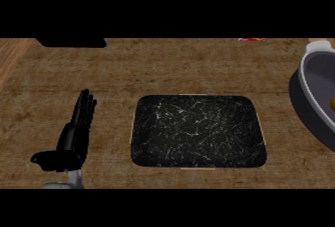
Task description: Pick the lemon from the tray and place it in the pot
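The black marbled tray lies in the middle of the wooden counter, and nothing lies on it. A grey pot with a pale rim stands at the right edge, cut off by the view. A small sliver of yellow shows inside the pot at the very edge; it may be the lemon, but too little shows to be sure. My left hand rests left of the tray, open, fingers straight and pointing away, holding nothing. My right hand does not show.
A black object sits at the counter's far left edge. A small red thing peeks in at the far edge, right of centre. A lighter wooden strip runs along the far left.
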Controlling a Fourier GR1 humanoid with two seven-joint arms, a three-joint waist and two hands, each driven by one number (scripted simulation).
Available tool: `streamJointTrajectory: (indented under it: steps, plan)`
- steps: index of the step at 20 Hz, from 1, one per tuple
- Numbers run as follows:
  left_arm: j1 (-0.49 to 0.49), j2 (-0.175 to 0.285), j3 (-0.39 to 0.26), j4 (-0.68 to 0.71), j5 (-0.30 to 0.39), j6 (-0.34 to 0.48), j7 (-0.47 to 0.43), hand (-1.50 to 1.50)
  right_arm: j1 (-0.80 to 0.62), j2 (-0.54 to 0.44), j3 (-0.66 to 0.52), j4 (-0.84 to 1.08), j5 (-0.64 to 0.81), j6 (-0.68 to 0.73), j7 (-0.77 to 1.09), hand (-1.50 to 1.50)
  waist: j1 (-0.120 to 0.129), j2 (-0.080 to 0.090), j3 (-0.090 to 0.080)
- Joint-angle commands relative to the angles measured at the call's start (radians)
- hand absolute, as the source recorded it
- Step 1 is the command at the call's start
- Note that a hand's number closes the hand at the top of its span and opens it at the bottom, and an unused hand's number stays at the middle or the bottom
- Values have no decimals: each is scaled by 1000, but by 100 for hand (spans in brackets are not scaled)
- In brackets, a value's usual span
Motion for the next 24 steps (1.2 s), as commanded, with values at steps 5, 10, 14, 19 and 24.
streamJointTrajectory:
  steps: [5, 10, 14, 19, 24]
  plan:
    - [49, 3, 18, 1, 27, -24, -33, 0, 122, 137, -34, -213, -110, -342, -24, -150, -18, -8, -2]
    - [-17, -8, 23, -24, 6, 18, 50, 0, 168, 237, -23, -412, -42, -326, 8, -150, -16, -7, -3]
    - [-18, 14, 37, -21, 7, 0, 46, 0, 395, 340, 59, -644, -189, -318, -87, -150, -29, -10, -2]
    - [10, -26, 11, 1, -17, 8, -3, 0, 507, 413, 125, -891, -140, -208, -1, -150, -16, -6, -3]
    - [13, 2, 37, -26, 5, -29, 23, 0, 654, 416, 209, -1024, -106, -189, 135, -150, -13, -5, -2]
